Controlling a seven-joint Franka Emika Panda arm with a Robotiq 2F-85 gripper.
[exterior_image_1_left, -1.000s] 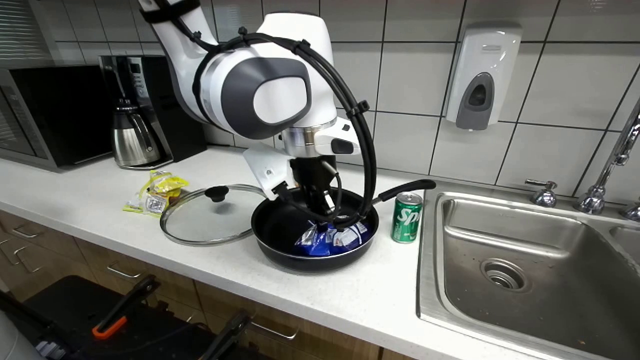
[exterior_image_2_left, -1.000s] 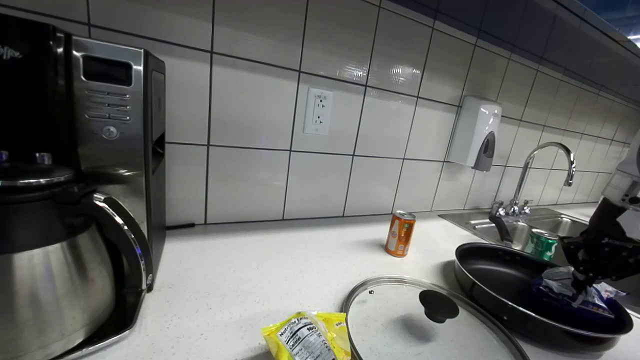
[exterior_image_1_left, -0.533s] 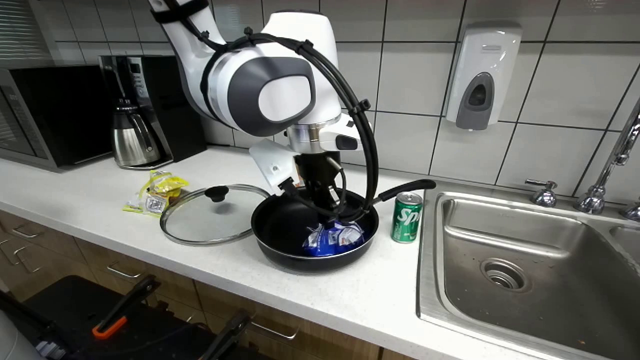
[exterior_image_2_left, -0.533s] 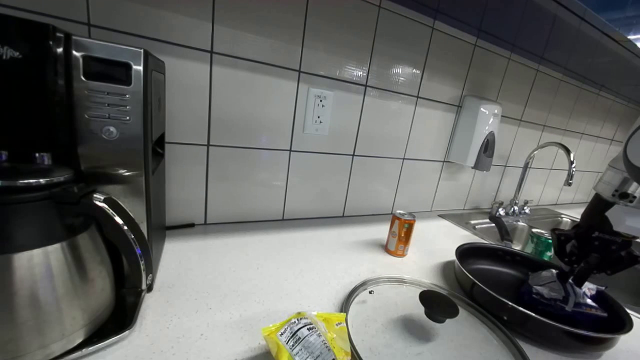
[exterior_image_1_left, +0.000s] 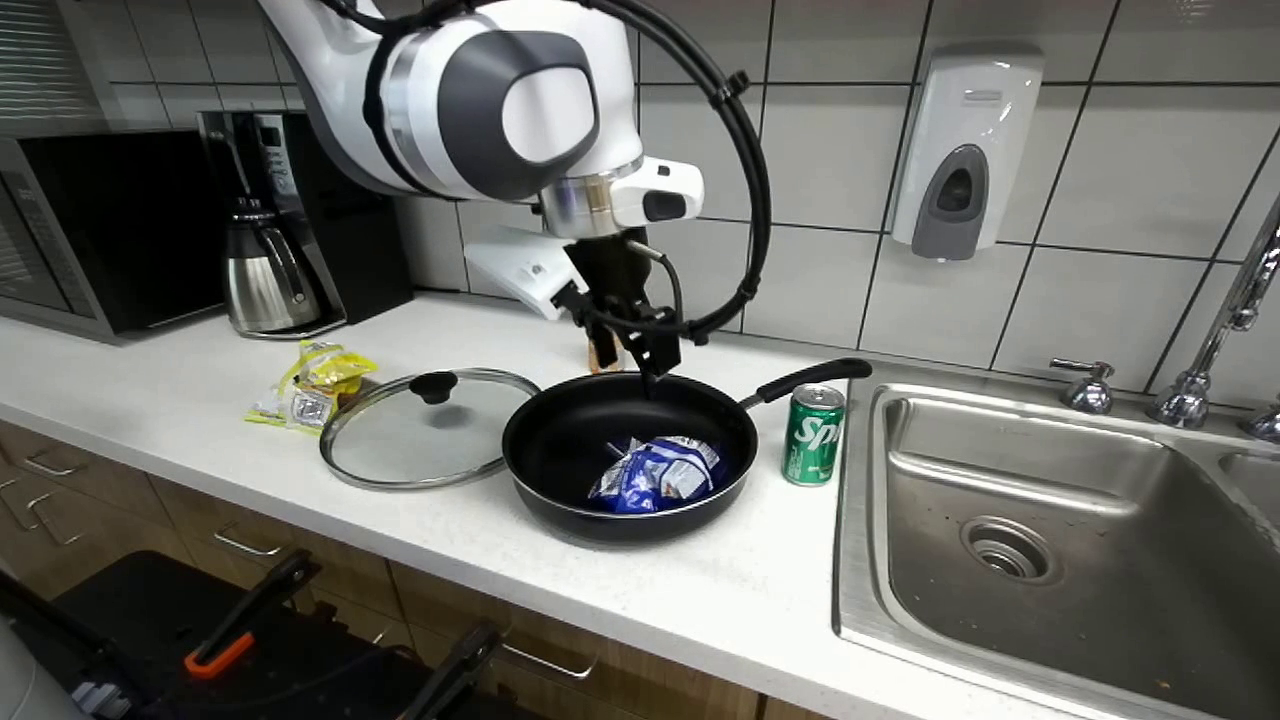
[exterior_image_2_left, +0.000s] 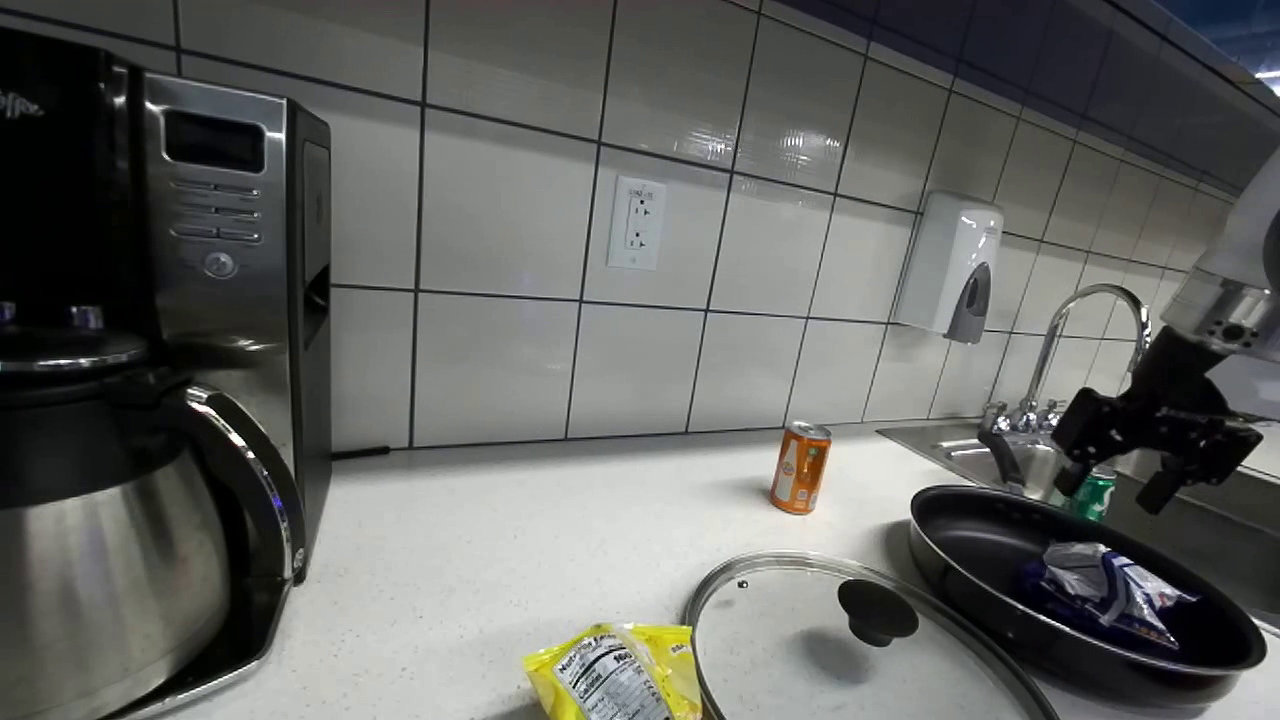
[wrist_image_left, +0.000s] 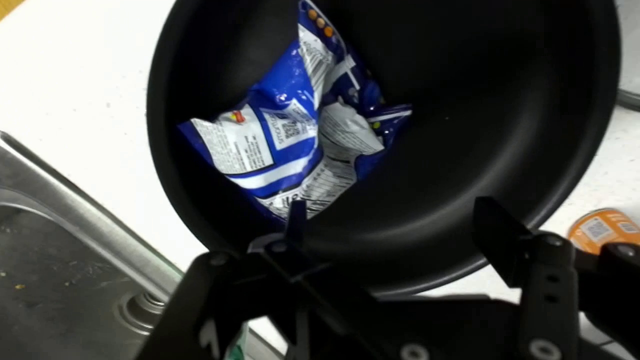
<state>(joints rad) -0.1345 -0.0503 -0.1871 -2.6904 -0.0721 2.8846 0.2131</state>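
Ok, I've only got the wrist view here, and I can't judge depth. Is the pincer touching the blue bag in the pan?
Observer: No. In an exterior view the pincer hangs above the blue bag, with a gap showing between them.
Operator: Good. Where's the pan's handle? I can't see it from here.
Observer: In an exterior view the black handle of the pan passes behind the upright green can.
Operator: And the glass lid, is its knob up or down?
Observer: Up. In both exterior views the black knob stands on top of the glass lid.
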